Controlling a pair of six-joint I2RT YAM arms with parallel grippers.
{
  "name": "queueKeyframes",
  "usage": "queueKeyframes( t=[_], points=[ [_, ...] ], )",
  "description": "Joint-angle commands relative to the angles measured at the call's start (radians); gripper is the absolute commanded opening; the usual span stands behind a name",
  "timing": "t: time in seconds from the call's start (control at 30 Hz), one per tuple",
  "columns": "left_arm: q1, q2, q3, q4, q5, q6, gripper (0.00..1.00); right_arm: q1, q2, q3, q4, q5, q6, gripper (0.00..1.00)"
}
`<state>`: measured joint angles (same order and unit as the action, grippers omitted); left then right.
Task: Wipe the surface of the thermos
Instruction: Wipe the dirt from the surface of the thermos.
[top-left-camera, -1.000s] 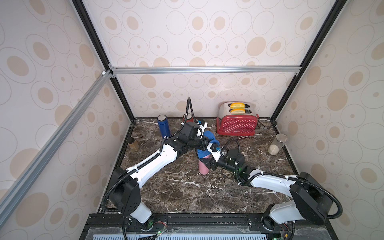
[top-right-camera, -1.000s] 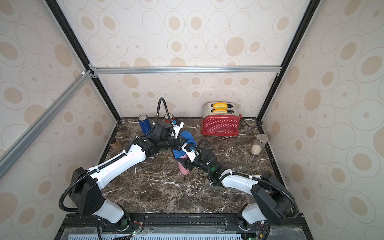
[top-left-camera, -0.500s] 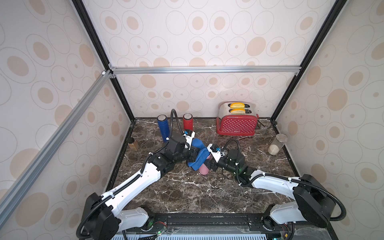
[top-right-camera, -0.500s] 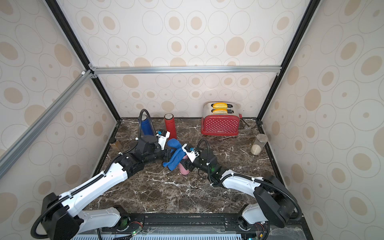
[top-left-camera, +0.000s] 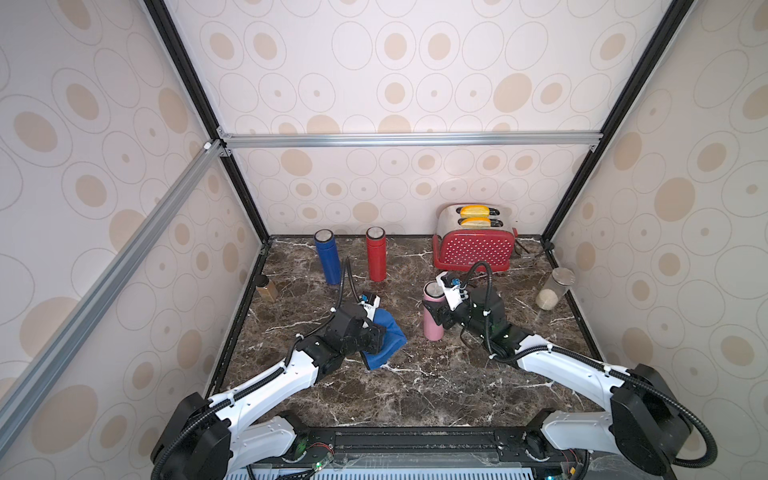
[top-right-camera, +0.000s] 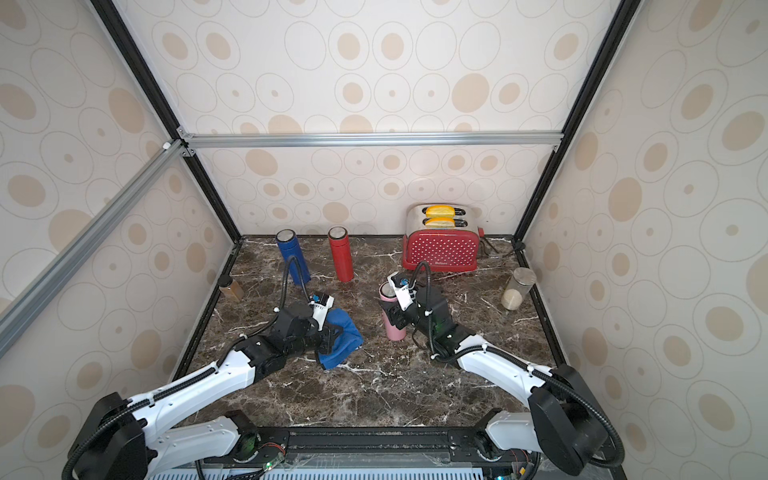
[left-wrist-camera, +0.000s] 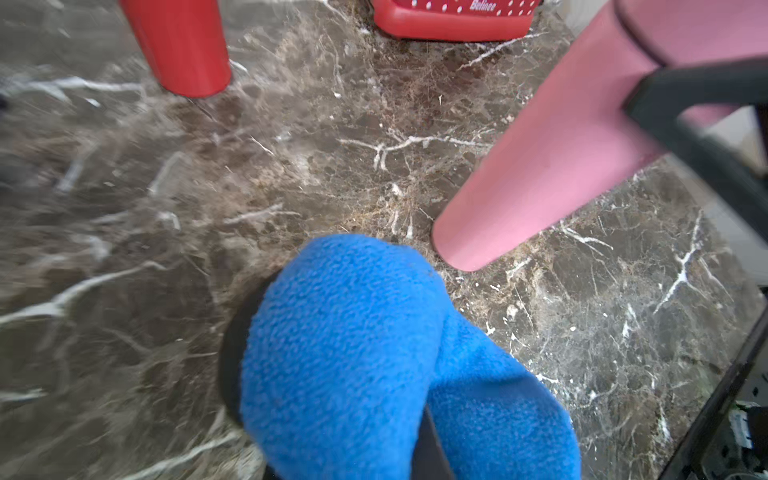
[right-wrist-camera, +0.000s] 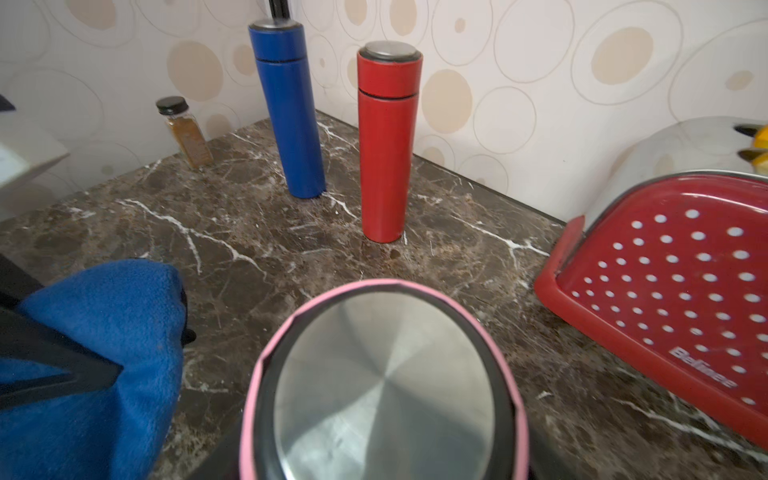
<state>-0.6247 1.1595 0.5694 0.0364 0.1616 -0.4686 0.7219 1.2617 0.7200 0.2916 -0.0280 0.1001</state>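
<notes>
Pink cylindrical steel-lidded thermos (top-left-camera: 432, 330) upright, mid-desk, in front of toaster. Right tool (top-left-camera: 435, 313) clamps its upper body, jaws part-spread around it, lid showing between them in right wrist view. Left tool (top-left-camera: 380, 334) pressed together on blue fleece cloth (top-left-camera: 386, 345), near thermos on its left, apart, not touching. Cloth-to-desk contact unclear. Dark brown marble desk (top-left-camera: 415, 386), white veins. At back: blue thermos (top-left-camera: 327, 259), red thermos (top-left-camera: 376, 257), red dotted toaster (top-left-camera: 473, 249). Spice jar (top-left-camera: 267, 289) at left edge, glass jar (top-left-camera: 550, 291) at right edge. Cream walls (top-left-camera: 395, 83), beige ovals.
</notes>
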Motion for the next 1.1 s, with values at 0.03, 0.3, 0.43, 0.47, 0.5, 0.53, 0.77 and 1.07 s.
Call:
queueKeyframes(
  t=[0.03, 0.3, 0.43, 0.47, 0.5, 0.53, 0.77, 1.07],
  points=[
    [0.085, 0.101, -0.073, 0.469, 0.162, -0.130, 0.00, 0.002, -0.106, 0.137, -0.131, 0.017, -0.033, 0.00],
    [0.096, 0.317, -0.034, 0.894, 0.303, -0.361, 0.00, 0.001, -0.170, 0.329, -0.183, -0.035, 0.015, 0.00],
    [0.097, 0.418, -0.023, 1.107, 0.335, -0.523, 0.00, 0.001, -0.156, 0.379, -0.131, -0.080, 0.055, 0.00],
    [0.097, 0.439, -0.027, 1.159, 0.332, -0.554, 0.00, 0.001, -0.150, 0.388, -0.122, -0.090, 0.062, 0.00],
    [0.097, 0.465, -0.031, 1.216, 0.330, -0.593, 0.00, 0.002, -0.141, 0.403, -0.122, -0.099, 0.070, 0.00],
    [0.098, 0.494, -0.031, 1.275, 0.332, -0.627, 0.00, 0.002, -0.130, 0.413, -0.119, -0.109, 0.081, 0.00],
    [0.095, 0.544, -0.003, 1.372, 0.334, -0.707, 0.00, 0.001, -0.070, 0.433, -0.072, -0.168, 0.123, 0.00],
    [0.095, 0.479, 0.038, 1.373, 0.354, -0.710, 0.00, 0.006, -0.040, 0.377, 0.008, -0.211, 0.215, 0.00]
  ],
)
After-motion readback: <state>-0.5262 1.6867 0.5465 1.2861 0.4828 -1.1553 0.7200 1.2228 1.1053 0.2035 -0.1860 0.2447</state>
